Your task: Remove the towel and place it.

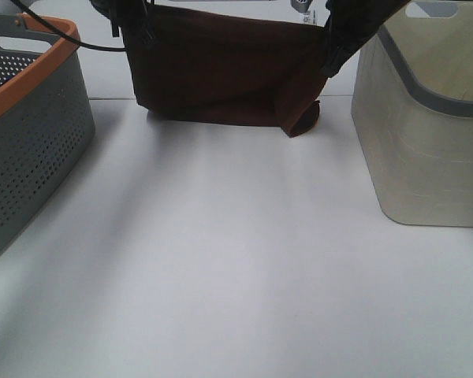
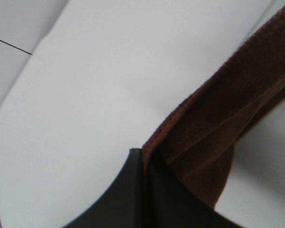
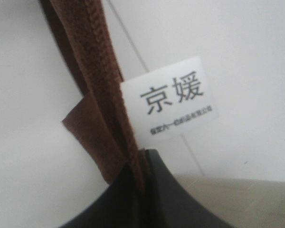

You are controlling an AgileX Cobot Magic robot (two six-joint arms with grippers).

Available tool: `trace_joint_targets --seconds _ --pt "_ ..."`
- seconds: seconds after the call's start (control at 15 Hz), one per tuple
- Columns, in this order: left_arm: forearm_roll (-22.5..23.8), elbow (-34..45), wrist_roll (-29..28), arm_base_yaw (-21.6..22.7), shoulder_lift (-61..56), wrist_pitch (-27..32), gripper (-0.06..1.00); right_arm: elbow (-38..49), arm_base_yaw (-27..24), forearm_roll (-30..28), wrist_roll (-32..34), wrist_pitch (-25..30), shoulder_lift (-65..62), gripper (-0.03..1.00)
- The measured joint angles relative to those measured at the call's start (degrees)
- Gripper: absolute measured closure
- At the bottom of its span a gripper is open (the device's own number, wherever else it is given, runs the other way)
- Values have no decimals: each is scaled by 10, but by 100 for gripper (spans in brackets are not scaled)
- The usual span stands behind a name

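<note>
Centrally, the dark maroon-brown soft cloth towel [image 1: 221, 71] hangs spread between both grippers. The left gripper [image 2: 141, 156] is clamped on one upper hem. The right gripper [image 3: 143, 156] is pinched tight on the other, just beside the small white printed tag [image 3: 168, 97]. Below the right gripper, a lower corner folds over. The bottom edge appears to touch the white table [image 1: 236, 276].
</note>
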Motion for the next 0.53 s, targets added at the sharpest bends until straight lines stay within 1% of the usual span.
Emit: trace_joint_targets --seconds 0.07,0.13,0.27,0.33,0.4,0.47,0.53 --pt "-11 0 8 -2 0 30 94 0 0 10 0 23 -4 97" --pt "-66 0 53 -2 0 150 94 -1 0 52 -8 129 -12 97" --pt "-104 0 98 -2 0 246 94 -1 0 100 -30 215 -12 97" --pt "-114 0 116 -2 1 282 94 -1 0 124 -44 258 -12 97" --pt "-127 -1 133 -2 2 313 94 -1 0 136 -48 294 -12 97" --pt "-138 -1 143 -2 4 331 94 -1 0 141 -49 308 -12 97" --pt "-155 -1 159 -2 9 363 94 -1 0 148 -49 344 -12 97"
